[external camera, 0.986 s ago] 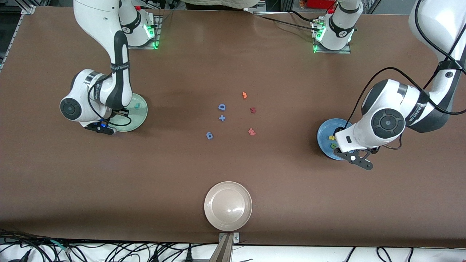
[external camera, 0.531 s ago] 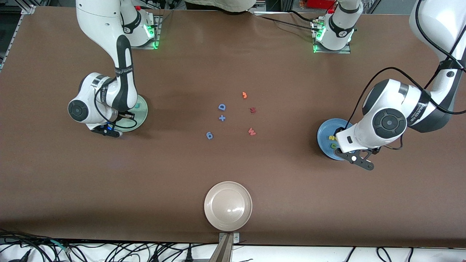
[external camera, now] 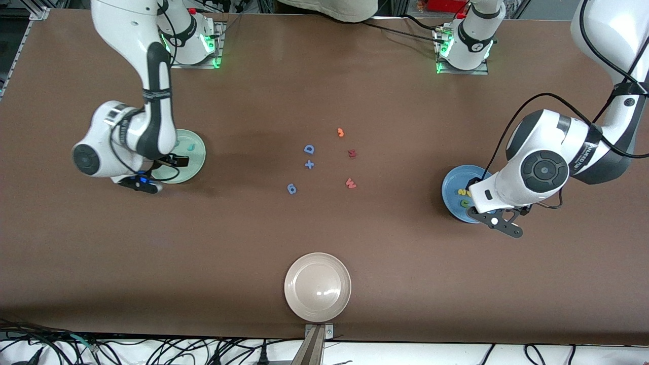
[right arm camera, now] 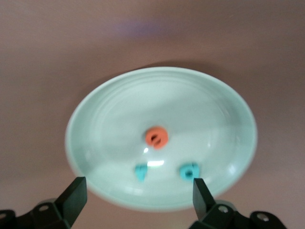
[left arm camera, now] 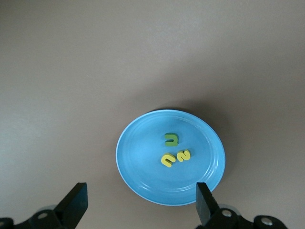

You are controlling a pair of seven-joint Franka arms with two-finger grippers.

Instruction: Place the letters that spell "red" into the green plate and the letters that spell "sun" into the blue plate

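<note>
Foam s-u-n fills the blue plate (left arm camera: 143, 181), probably r-e-d the green plate (right arm camera: 95, 119); both jaws wide, empty.

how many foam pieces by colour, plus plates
teal pieces: 2
orange pieces: 2
yellow pieces: 2
green piece: 1
blue pieces: 3
red pieces: 2
plates: 3
total: 15

We read a blue capital D (external camera: 309, 149) on the tabletop (external camera: 324, 243), a blue plus sign (external camera: 309, 164) just nearer the camera, an orange 3 (external camera: 340, 132), and a red W (external camera: 350, 183). The lettering on both arms' forearm bands is too small for us to read.
</note>
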